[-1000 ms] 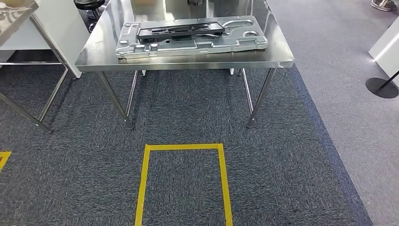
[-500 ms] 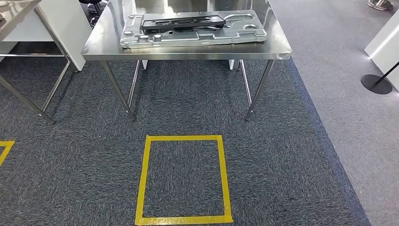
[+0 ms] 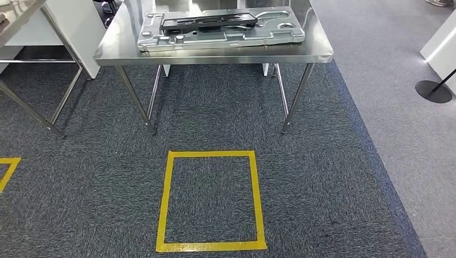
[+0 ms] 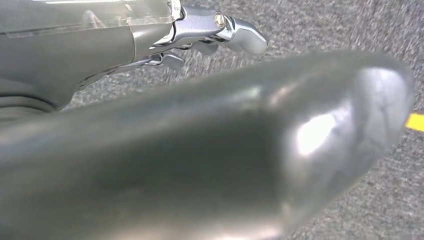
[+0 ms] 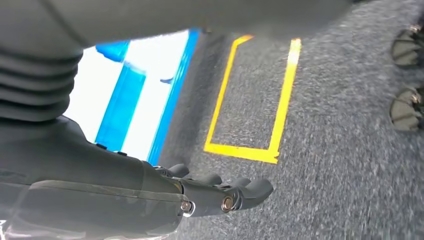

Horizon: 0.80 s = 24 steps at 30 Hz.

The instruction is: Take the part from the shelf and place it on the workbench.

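Note:
A large grey stamped metal part [image 3: 221,32] lies flat on the steel workbench [image 3: 215,52] at the top of the head view. A black flat part [image 3: 208,21] rests on top of it. My left hand [image 4: 200,150] hangs over dark carpet, its thick thumb blurred and close, its fingers [image 4: 220,30] stretched out with nothing between them. Over the carpet too, my right hand [image 5: 150,195] has its dark fingers [image 5: 240,192] extended and holds nothing. Both hands are far from the workbench.
A yellow tape square [image 3: 211,200] marks the carpet in front of the workbench. A second steel table [image 3: 21,21] and a white cabinet [image 3: 72,29] stand at the left. A black stand base [image 3: 433,91] and a white box [image 3: 442,45] are at the right on lighter floor.
The whole picture has shifted: the camera has drawn back, so the workbench sits higher and the yellow square shows in full. The parts on the workbench lie as before.

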Each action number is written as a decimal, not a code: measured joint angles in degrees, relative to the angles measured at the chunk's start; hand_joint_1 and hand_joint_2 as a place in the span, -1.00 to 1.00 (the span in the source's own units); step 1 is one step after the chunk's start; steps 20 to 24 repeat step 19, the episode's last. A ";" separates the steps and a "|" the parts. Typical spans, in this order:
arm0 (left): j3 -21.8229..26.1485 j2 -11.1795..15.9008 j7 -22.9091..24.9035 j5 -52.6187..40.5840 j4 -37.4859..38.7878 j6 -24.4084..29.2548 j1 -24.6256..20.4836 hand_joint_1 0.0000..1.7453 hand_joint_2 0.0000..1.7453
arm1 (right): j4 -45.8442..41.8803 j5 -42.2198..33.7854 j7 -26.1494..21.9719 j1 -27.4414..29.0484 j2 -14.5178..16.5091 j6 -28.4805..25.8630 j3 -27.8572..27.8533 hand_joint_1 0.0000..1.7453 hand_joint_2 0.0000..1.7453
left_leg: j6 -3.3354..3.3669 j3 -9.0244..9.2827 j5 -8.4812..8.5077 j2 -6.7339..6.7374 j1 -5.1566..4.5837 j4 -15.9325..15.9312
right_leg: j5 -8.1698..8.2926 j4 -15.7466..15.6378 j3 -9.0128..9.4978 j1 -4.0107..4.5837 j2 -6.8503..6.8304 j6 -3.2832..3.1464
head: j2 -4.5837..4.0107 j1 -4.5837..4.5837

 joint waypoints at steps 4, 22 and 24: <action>-0.02 -0.01 0.08 -0.26 0.00 -0.27 0.02 -1.00 -1.00 | -0.01 -2.09 -1.22 0.00 0.10 -0.02 -2.44 -1.00 1.00 | 0.02 0.00 0.20 -0.07 0.04 -0.29 | 0.12 -0.20 0.03 0.10 -0.01 -0.27 | -0.01 -0.01; -2.26 0.24 6.31 -0.49 -0.07 3.06 0.52 -1.00 -1.00 | -0.19 -5.50 -6.42 0.21 0.28 0.50 -6.01 -1.00 -0.33 | -0.75 -0.03 0.45 -0.08 0.15 -0.32 | 0.17 0.07 -0.01 0.11 -0.06 -0.54 | 0.00 0.01; -2.26 0.24 6.31 -0.49 -0.07 3.06 0.52 -1.00 -1.00 | -0.19 -5.50 -6.42 0.21 0.28 0.50 -6.01 -1.00 -0.33 | -0.75 -0.03 0.45 -0.08 0.15 -0.32 | 0.17 0.07 -0.01 0.11 -0.06 -0.54 | 0.00 0.01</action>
